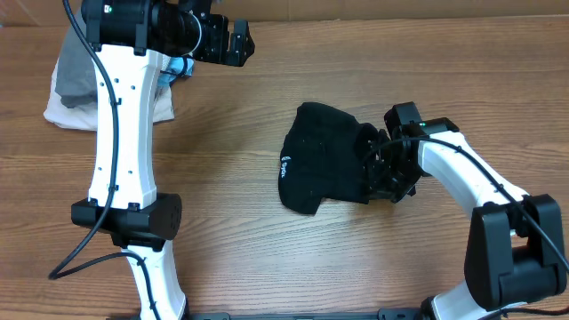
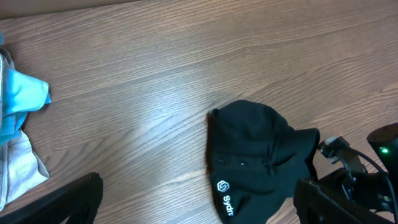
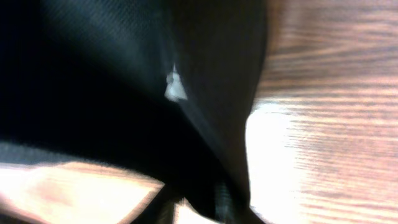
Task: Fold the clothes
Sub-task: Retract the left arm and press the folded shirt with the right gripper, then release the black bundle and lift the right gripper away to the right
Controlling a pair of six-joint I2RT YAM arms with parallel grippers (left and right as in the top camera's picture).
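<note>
The black garment [image 1: 324,160] lies bunched on the wooden table right of centre, its small white logo [image 1: 285,166] at its left edge. It also shows in the left wrist view [image 2: 255,149], logo [image 2: 224,191] toward the camera. My right gripper [image 1: 384,171] is at the garment's right edge, opening on a fold of the fabric. In the right wrist view, blurred black cloth [image 3: 124,81] fills the left and middle of the frame and runs down into the jaws [image 3: 199,202]. My left gripper [image 1: 236,41] is raised at the back left, open and empty, its fingers wide apart [image 2: 199,190].
A pile of grey, white and light-blue folded garments [image 1: 71,89] sits at the back left corner, partly behind my left arm. Its light-blue edge [image 2: 25,99] shows in the left wrist view. Bare wood lies between the pile and the black garment.
</note>
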